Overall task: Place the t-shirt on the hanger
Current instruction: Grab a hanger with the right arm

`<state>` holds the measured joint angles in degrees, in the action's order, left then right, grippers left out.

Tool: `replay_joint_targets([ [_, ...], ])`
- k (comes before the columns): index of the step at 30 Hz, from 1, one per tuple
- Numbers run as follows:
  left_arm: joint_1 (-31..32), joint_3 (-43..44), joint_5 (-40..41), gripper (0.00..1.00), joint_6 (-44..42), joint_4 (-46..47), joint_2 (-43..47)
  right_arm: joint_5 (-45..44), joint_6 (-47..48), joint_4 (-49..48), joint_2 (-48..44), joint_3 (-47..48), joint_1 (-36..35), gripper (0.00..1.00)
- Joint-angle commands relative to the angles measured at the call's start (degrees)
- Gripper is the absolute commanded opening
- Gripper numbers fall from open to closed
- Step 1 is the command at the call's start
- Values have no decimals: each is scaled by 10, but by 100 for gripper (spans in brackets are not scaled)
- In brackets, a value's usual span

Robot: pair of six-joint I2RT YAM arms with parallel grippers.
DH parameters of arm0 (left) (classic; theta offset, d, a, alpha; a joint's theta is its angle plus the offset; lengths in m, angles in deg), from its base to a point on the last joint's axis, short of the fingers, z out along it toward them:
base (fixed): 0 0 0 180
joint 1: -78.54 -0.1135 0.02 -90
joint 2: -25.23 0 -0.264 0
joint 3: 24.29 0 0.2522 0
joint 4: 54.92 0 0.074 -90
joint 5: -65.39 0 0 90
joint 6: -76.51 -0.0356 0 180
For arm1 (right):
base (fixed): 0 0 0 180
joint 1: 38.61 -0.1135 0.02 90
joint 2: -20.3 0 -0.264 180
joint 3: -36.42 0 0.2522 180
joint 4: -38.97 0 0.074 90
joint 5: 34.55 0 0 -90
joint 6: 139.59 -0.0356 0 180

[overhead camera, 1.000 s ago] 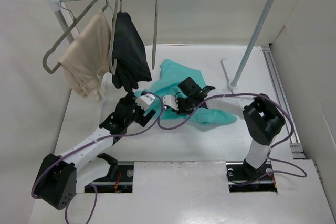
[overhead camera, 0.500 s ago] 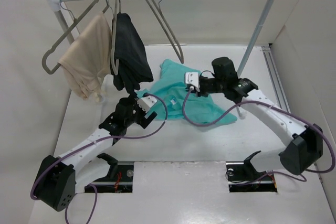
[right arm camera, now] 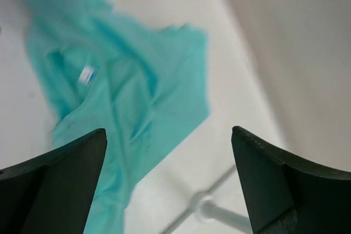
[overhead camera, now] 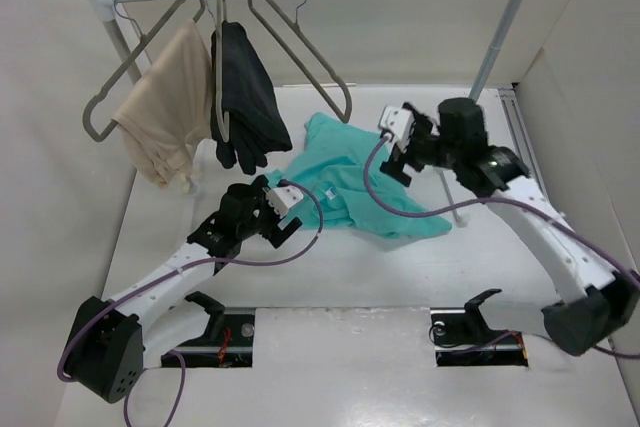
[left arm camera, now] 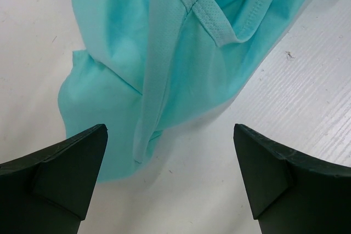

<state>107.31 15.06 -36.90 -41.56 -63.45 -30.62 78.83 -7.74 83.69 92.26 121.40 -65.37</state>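
Right hand has risen off the t-shirt, fingers spread, empty.

The left arm stretches low and forward toward the centre. The left pincer points downward with its fingers wide apart, holding nothing. The right arm reaches higher, bent at the elbow. The right pincer faces left, its jaws also wide apart and empty.
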Motion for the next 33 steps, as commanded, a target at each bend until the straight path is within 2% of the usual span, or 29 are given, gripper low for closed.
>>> replay_joint_targets([
  [1,1,7,-15,97,-13,19,3,-38,-50,-30,-74,106,-21,100],
  [5,1,1,-10,97,-20,30,3,-28,-50,-15,-74,199,-68,100],
  [7,1,1,-10,97,-25,30,3,8,-62,-64,-68,225,-100,100],
  [10,1,-11,-10,97,-32,36,3,-22,-116,-153,-43,294,-137,100],
  [13,1,-17,-10,97,-38,43,3,-40,-147,-246,27,367,-197,100],
  [14,1,-17,-10,97,-38,43,3,-49,-147,-246,85,395,-232,100],
  [15,1,-23,-10,97,-44,49,3,-49,-147,-246,119,470,-246,100],
  [18,1,-28,-4,97,-50,61,8,-68,-148,-237,244,610,-275,100],
  [21,7,-34,14,99,-55,61,19,-204,-161,-194,306,666,-283,100],
  [24,7,-41,19,99,-55,61,24,-340,-161,-202,306,640,-298,100],
  [27,7,-47,19,99,-55,67,29,-454,-161,-239,276,548,-314,98],
  [30,7,-53,25,99,-55,72,35,-522,-161,-274,228,439,-319,93],
  [33,7,-58,25,99,-55,78,35,-547,-150,-309,198,370,-325,90],
])
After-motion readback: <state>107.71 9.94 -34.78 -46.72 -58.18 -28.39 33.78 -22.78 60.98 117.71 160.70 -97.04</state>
